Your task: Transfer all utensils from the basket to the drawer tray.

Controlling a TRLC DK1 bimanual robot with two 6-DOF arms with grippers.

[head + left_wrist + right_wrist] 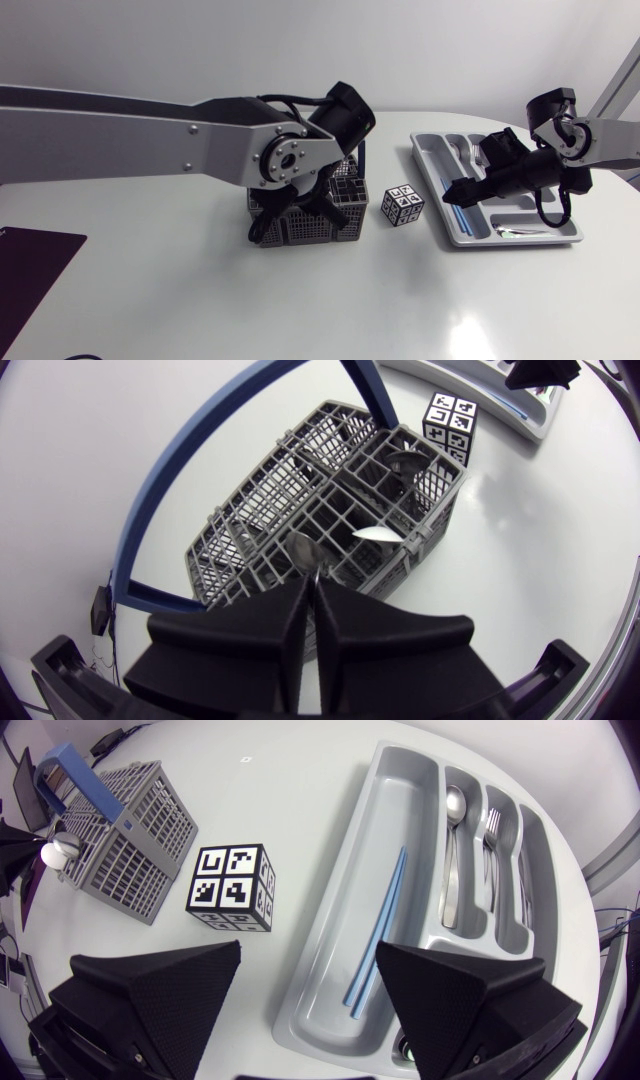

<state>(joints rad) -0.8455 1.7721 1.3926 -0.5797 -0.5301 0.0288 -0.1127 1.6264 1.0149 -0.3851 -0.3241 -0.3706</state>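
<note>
Two fingers [265, 635] of the left gripper [312, 588] are clenching flat together on the thin stem of a spoon [303, 548]. Its bowl is poking out just ahead of their tips, over the cells of the grey basket [440, 510]. Farther inside the basket, a second spoon bowl [405, 463] and a pale utensil tip [377, 534] are sticking up, and a blue handle [62, 762] is arching over the basket. The left arm is coming in from the left and covering much of the basket from above. The right gripper [308, 952] is hanging released, its fingers spread wide and touching nothing, over the near end of the drawer tray [370, 840]. In the tray, blue chopsticks [375, 935] are lying in the long left compartment, with a tray spoon [455, 850] and a fork [490, 850] in the narrower ones to the right. A patterned cube [402, 205] is sitting on the white counter [200, 300] between the basket on the left and the tray on the right, touching neither.
</note>
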